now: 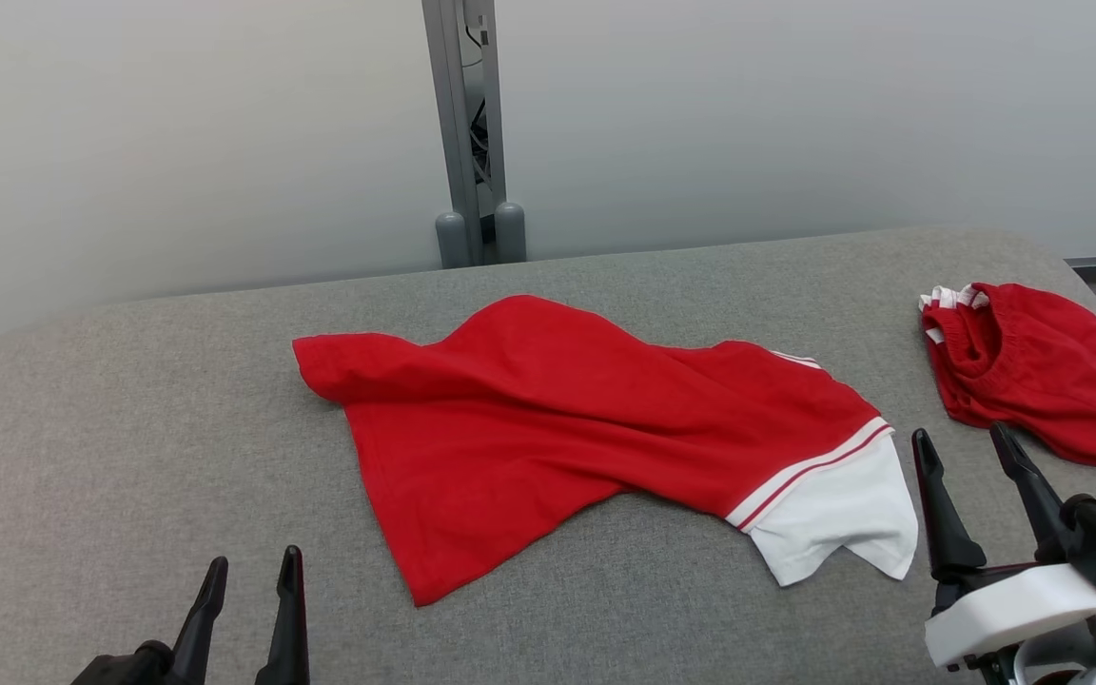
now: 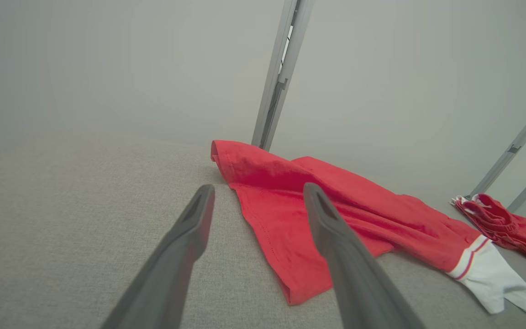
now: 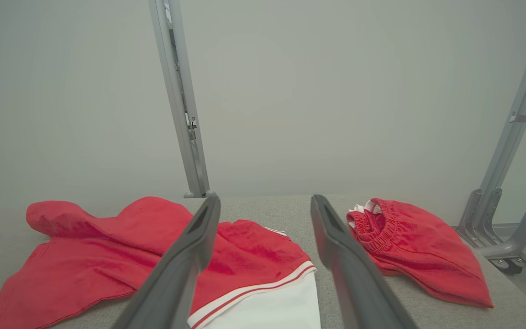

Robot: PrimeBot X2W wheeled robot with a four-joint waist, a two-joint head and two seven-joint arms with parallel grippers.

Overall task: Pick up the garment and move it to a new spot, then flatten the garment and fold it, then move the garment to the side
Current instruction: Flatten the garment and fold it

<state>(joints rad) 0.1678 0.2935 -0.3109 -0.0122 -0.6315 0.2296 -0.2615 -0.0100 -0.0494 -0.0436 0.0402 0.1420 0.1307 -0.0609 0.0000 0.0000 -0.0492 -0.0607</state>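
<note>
Garment (image 1: 557, 428) likely light, limp, grippy: pinch hem corner (image 1: 424, 585) and white sleeve (image 1: 833, 518); left gripper (image 1: 253, 561) and right gripper (image 1: 960, 436), both near garment, gape wide, empty.

Before me: grey woven-fabric tabletop (image 1: 129, 428), backed by plain pale grey wall panels (image 1: 177, 143), split by a grey metal post (image 1: 464, 124).

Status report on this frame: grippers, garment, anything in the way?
Left gripper and right gripper: jaws open, empty. Red garment rumpled on grey table, untouched. Red shorts at far right, apart from it.
</note>
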